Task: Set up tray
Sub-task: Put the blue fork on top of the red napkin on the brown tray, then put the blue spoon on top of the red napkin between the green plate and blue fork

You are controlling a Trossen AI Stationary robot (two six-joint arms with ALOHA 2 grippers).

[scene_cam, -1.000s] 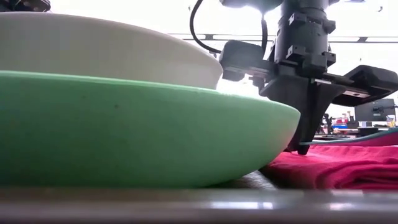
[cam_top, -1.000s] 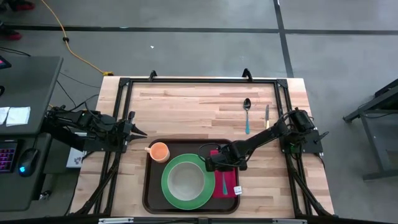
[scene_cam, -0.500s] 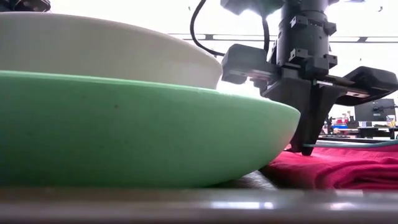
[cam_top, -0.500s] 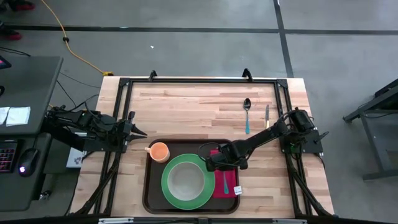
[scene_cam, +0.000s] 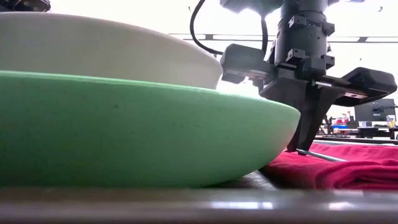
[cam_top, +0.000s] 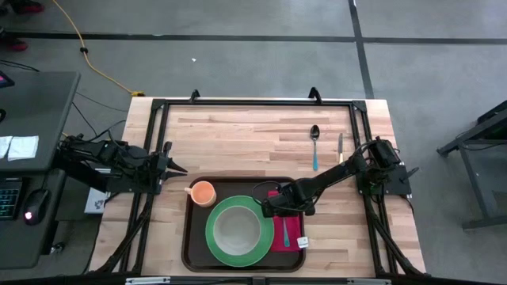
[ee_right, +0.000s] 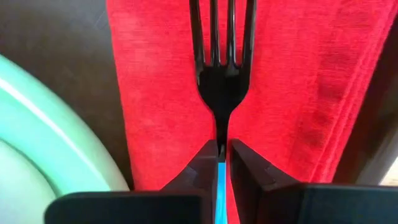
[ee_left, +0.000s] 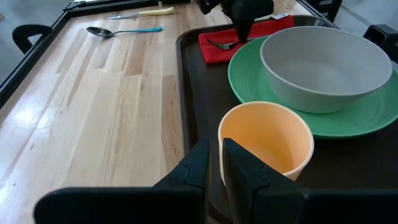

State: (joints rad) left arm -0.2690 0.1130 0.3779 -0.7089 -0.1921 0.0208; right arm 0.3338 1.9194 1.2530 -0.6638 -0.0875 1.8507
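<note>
The dark brown tray (cam_top: 192, 237) sits at the table's near edge. On it are a green plate (cam_top: 214, 237) holding a grey bowl (cam_top: 235, 229), an orange cup (cam_top: 203, 192) and a red napkin (cam_top: 295, 222). A fork (ee_right: 222, 81) with a blue handle (cam_top: 285, 231) is over the napkin. My right gripper (cam_top: 272, 211) stands over the napkin's far end, just starting to open around the fork. My left gripper (cam_top: 181, 169) waits, slightly open, above the table left of the tray, short of the cup (ee_left: 267, 137). My right gripper has the fork at its neck (ee_right: 221, 135), just behind the tines, between its two fingertips (scene_cam: 303, 148). It comes from above, pointing down, with the fingers on either side of the shaft. The handle (scene_cam: 323, 155) slopes down onto the red napkin (scene_cam: 354, 171).
A blue-handled spoon (cam_top: 314, 142) and a knife (cam_top: 341, 147) lie on the bare wood beyond the tray, toward the right. The black frame rail (cam_top: 253, 103) runs along the far edge. The plate's rim (ee_right: 56, 124) is close beside the napkin.
In the low view the fork's handle, which stood raised and about level a second ago, has tipped down until it lies on the red napkin. My right gripper has stayed over the napkin's far end, and is just starting to open around the fork.
</note>
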